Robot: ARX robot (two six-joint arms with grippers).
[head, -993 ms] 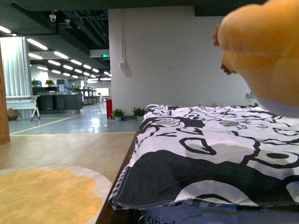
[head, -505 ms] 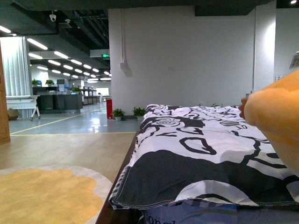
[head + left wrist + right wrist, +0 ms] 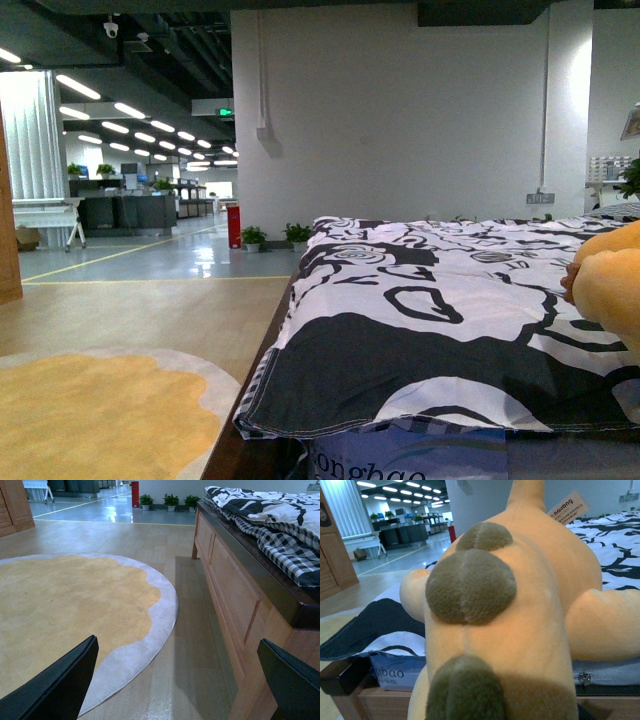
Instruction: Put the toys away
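Orange plush animal (image 3: 520, 610) at the bed's (image 3: 420, 330) right hides my right fingers, state unclear; left fingers (image 3: 60, 685) apart, empty.

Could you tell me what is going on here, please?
The robot is putting away an orange plush toy. It fills the right wrist view, down by the black-and-white quilt on the bed; the right claw is hidden, so its grip cannot be confirmed. The left claw hangs open and empty above the floor near the rug.

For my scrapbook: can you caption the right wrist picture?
Orange plush toy with olive bumps, close up, black-and-white bedspread behind.
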